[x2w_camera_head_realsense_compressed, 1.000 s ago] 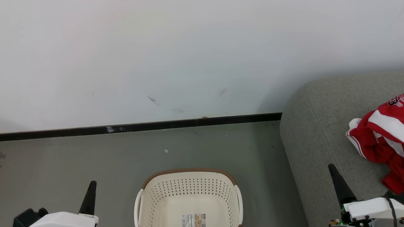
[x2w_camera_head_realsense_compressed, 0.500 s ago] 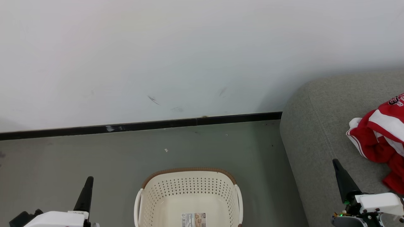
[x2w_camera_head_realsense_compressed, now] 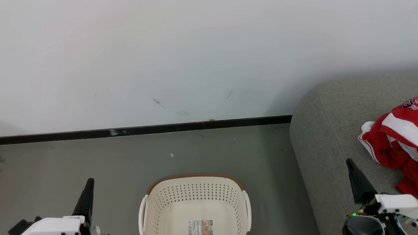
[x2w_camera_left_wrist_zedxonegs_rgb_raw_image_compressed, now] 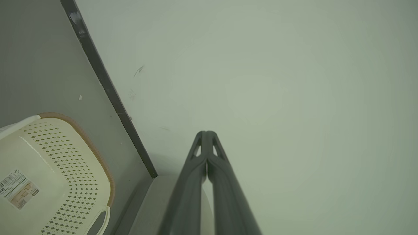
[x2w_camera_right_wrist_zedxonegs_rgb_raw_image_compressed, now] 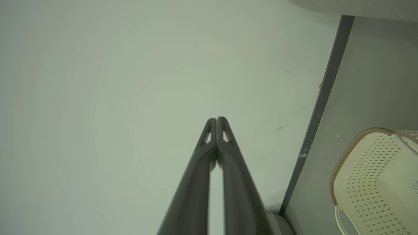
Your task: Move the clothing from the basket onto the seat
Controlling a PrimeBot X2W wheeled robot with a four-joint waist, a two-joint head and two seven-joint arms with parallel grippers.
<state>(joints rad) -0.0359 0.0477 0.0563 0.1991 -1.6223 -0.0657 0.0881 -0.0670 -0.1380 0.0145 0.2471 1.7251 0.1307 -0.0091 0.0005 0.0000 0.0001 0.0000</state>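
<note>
The left gripper (x2w_camera_head_realsense_compressed: 89,182) is clenched, its 2 long dark fingers pressed together along their length with nothing between them. In the left wrist view the tips meet in front of the pale wall. It stands at the lower left of the head view, pointing up and away over the grey floor (x2w_camera_head_realsense_compressed: 98,156), just beside the basket's left side but apart from it.

The right gripper (x2w_camera_head_realsense_compressed: 350,163) is clenched too, and its 2 fingers close on nothing. In the head view it sits at the lower right over the seat (x2w_camera_head_realsense_compressed: 326,130), near the clothing but not touching it.

The basket (x2w_camera_head_realsense_compressed: 196,192) stands on the floor between the 2 grippers, cut off by the lower edge of the head view. Its brown rim band faces the wall, and the part of its cream base that shows is bare apart from a label sticker (x2w_camera_head_realsense_compressed: 200,227).

The clothing (x2w_camera_head_realsense_compressed: 392,147), a crumpled red heap with white panels and stripes, lies on the seat at the right edge of the head view. A bit of dark lettering shows near its top.

A black baseboard (x2w_camera_head_realsense_compressed: 147,130) runs along the foot of the white wall (x2w_camera_head_realsense_compressed: 196,49), which carries a few dark scuffs, and it ends at the seat's rounded corner.
</note>
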